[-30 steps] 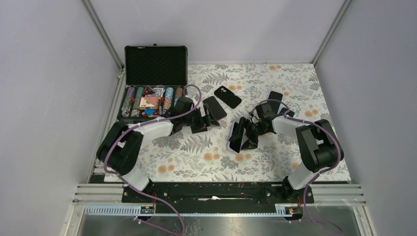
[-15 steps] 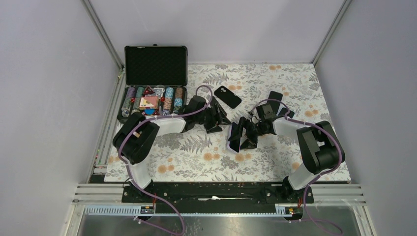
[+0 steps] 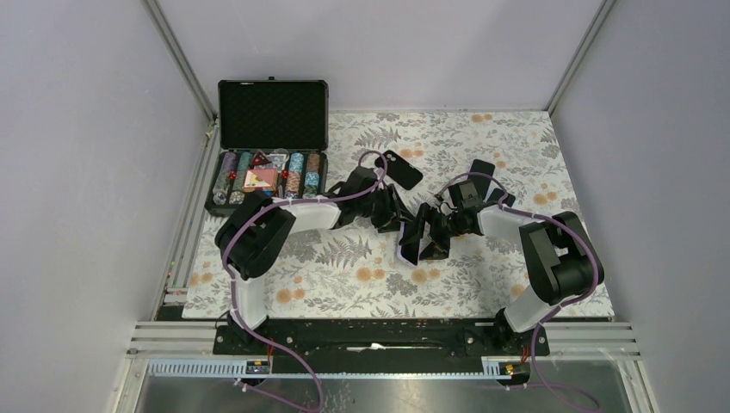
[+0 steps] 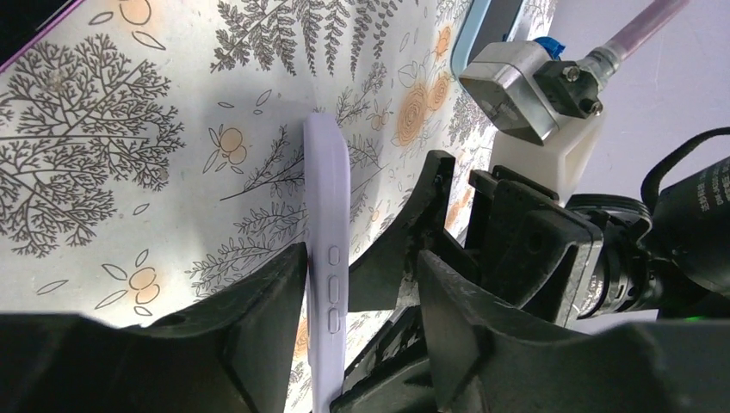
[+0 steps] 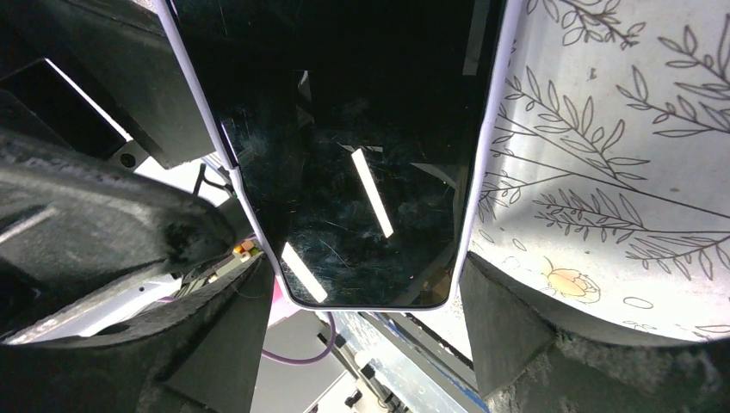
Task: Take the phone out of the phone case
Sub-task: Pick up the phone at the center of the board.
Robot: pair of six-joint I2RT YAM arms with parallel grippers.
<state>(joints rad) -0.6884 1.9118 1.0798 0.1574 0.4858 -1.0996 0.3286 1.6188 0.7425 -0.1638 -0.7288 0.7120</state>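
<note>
Phone (image 5: 353,172), dark screen, seated in lavender phone case (image 4: 327,258), raised on edge near centre of table (image 3: 344,258). Right gripper (image 5: 361,331) pinches case across width, pads on both long sides. Left gripper (image 4: 361,284) jaws spread, straddling buttoned case rim, contact unclear.

Likely risks:
- right squeeze clamps phone inside case
- left closing on rim plus phone peels nothing
- hard tug slips case from right pads, phone drops
- crowded fingers collide

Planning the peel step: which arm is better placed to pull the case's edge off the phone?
Left. The left gripper is open astride the lavender case at its button edge; the right gripper is shut across the phone, only steadying it.
</note>
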